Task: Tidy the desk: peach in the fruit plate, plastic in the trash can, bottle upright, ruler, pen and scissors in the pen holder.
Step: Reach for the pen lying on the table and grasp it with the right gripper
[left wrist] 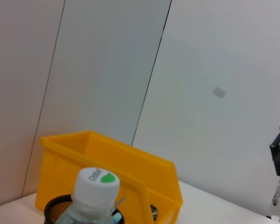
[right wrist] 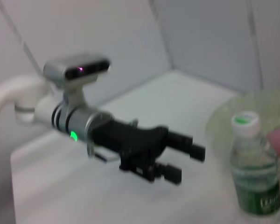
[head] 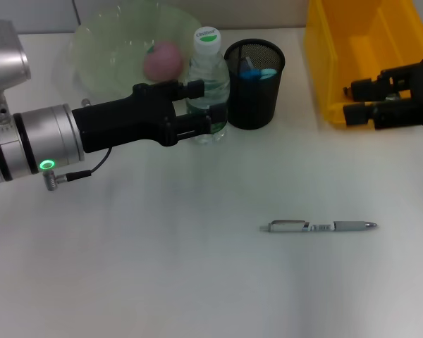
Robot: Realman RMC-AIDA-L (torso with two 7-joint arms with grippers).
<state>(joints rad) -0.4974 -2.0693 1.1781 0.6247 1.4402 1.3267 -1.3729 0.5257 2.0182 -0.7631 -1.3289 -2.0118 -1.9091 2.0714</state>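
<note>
The clear bottle (head: 210, 74) with a white and green cap stands upright between the green fruit plate (head: 102, 49) and the black mesh pen holder (head: 254, 88). My left gripper (head: 203, 107) is open at the bottle's left side; in the right wrist view the left gripper (right wrist: 186, 163) stops short of the bottle (right wrist: 248, 172). A pink peach (head: 162, 60) lies in the plate. The silver pen (head: 317, 227) lies flat on the table, front right. Blue handles (head: 257, 72) show inside the holder. My right gripper (head: 352, 102) hangs open by the yellow trash can (head: 366, 56).
The trash can stands at the back right, its front wall right behind the right gripper. White tabletop stretches in front of both arms. The left wrist view shows the bottle cap (left wrist: 98, 182) and the yellow trash can (left wrist: 116, 163) against a grey wall.
</note>
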